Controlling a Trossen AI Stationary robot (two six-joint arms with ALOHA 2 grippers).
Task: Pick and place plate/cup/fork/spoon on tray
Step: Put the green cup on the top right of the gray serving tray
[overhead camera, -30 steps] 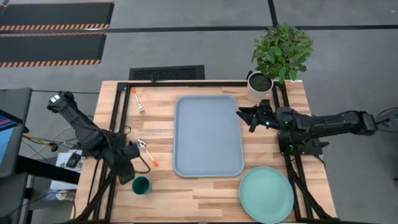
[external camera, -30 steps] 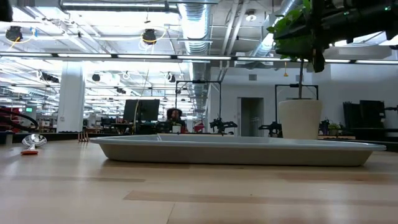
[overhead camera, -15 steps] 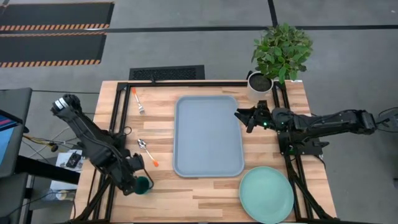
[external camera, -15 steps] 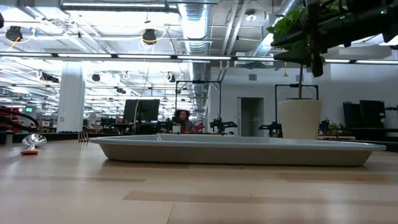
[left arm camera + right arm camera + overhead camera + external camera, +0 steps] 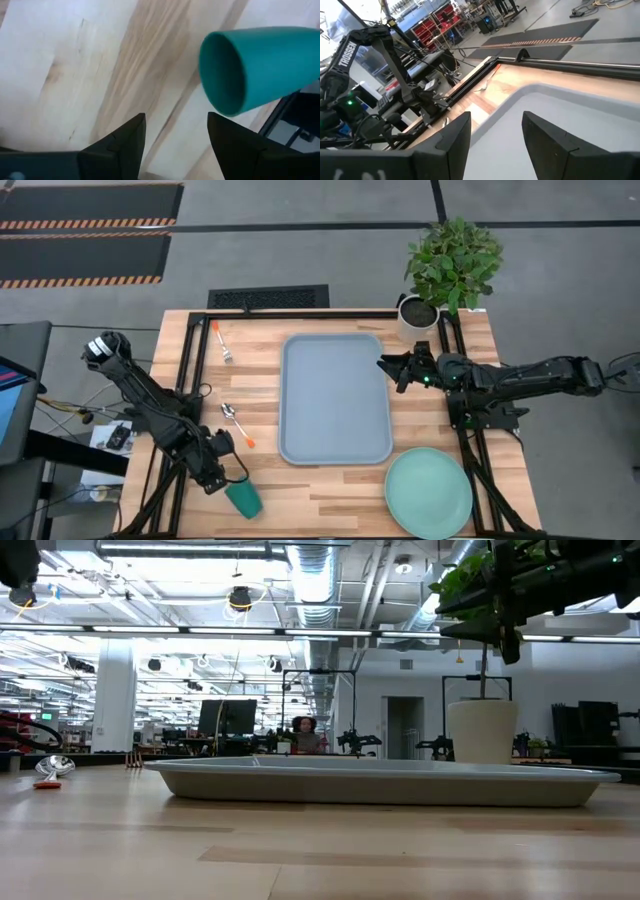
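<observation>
item: small dark green cylindrical cup (image 5: 243, 498), tipped on its side on the wooden bench (image 5: 330, 485), mouth toward the left pincer (image 5: 216, 478). left pincer spread, empty, just beside it. likely light, rigid, rolls easily; best pinched across the rim wall.

The right gripper (image 5: 492, 145), its two dark fingers parted, is hovering over the light blue-grey rectangular tray (image 5: 555, 107) lying on the wooden tabletop (image 5: 495, 92).

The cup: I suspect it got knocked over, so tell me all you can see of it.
The cup is a small teal-green cylinder, smooth like plastic, empty. It lies on its side on the wooden table near the front left corner, mouth toward the left pincer, which is open just beside it, not gripping it.
</observation>
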